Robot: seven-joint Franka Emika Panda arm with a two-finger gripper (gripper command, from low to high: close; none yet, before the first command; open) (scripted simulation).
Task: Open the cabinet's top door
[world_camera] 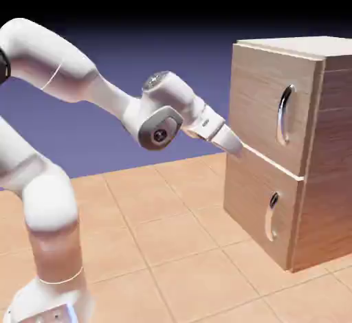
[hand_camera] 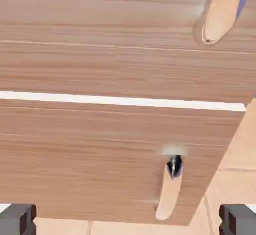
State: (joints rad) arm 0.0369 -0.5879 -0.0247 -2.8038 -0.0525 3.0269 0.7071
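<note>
1. Exterior view: I read no brand, label or writing on any surface.
2. Exterior view: the cabinet stands on the tiled floor at the right. Its top door sits flush and closed, and its curved silver handle runs vertically near the door's right edge.
3. Exterior view: my gripper points at the cabinet front, its tip near the pale seam between the top door and the lower door, well to the left of the handle. I cannot tell whether it touches the wood.
4. Hand view: wood grain fills the frame, with no lettering. The seam crosses the middle; the top door's handle shows at the upper right, the lower handle below centre.
5. Hand view: the two grey fingertips sit at the bottom corners, spread wide apart with nothing between them.
</note>
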